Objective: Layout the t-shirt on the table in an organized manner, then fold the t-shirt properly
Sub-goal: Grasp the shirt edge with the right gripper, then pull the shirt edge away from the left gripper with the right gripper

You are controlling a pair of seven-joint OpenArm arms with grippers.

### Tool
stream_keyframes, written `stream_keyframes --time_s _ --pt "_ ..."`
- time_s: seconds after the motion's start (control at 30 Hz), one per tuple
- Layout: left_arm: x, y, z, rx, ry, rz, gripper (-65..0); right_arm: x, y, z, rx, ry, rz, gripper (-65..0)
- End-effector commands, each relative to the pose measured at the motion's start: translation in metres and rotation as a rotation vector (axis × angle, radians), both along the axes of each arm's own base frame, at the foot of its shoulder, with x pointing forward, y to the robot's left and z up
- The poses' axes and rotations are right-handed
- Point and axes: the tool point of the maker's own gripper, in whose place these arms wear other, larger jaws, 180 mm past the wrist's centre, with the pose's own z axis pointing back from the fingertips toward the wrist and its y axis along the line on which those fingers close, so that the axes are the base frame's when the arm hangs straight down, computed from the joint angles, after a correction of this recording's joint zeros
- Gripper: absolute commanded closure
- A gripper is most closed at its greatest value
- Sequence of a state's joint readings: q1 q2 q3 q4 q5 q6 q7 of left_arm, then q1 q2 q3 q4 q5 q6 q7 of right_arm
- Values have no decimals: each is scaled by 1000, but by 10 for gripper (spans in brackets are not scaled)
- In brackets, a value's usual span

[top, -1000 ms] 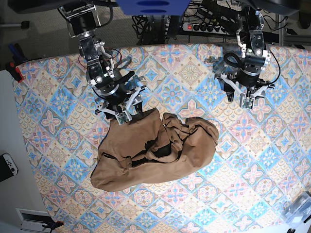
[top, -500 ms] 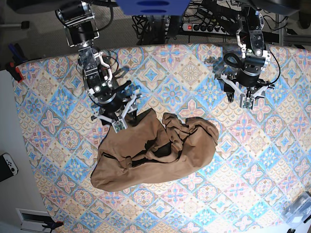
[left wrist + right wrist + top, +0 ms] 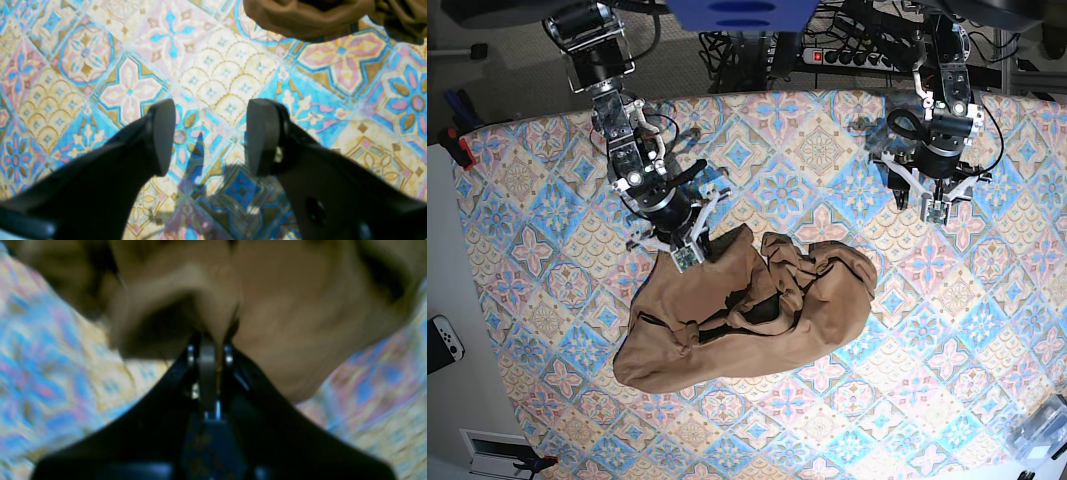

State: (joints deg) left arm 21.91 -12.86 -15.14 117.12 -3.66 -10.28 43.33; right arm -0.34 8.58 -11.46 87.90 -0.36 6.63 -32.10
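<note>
Right end effector (image 3: 689,252) still at t-shirt (image 3: 747,315) top-left edge; now clamped on fabric fold, per blurred right wrist view. Suggests layout pull beginning. T-shirt in crumpled heap mid-desk (image 3: 987,330), nothing spread yet.

Left end effector (image 3: 934,205) unmoved, fingers (image 3: 263,133) apart, empty, above bare desk beside heap.

Game controller (image 3: 444,340) off desk at left; no obstruction to spreading.

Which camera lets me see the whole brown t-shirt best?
The base view. It shows the whole crumpled t-shirt lying on the table. The right wrist view shows only blurry fabric pinched in the right gripper. The left wrist view catches just an edge of it at the top.
</note>
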Motion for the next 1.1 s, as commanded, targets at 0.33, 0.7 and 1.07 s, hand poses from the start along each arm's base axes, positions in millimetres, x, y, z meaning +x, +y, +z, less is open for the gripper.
stream_keyframes --time_s 0.33,0.7,1.07 --pt "7 -15 6 -10 -30 -47 -313 -32 -74 70 -2 -130 -193 0" --pt "39 -83 24 -60 -105 -226 -313 -76 -164 46 -17 -47 -515 0" --pt "40 -89 21 -60 -98 -244 -313 -104 -237 52 78 -67 -807 0"
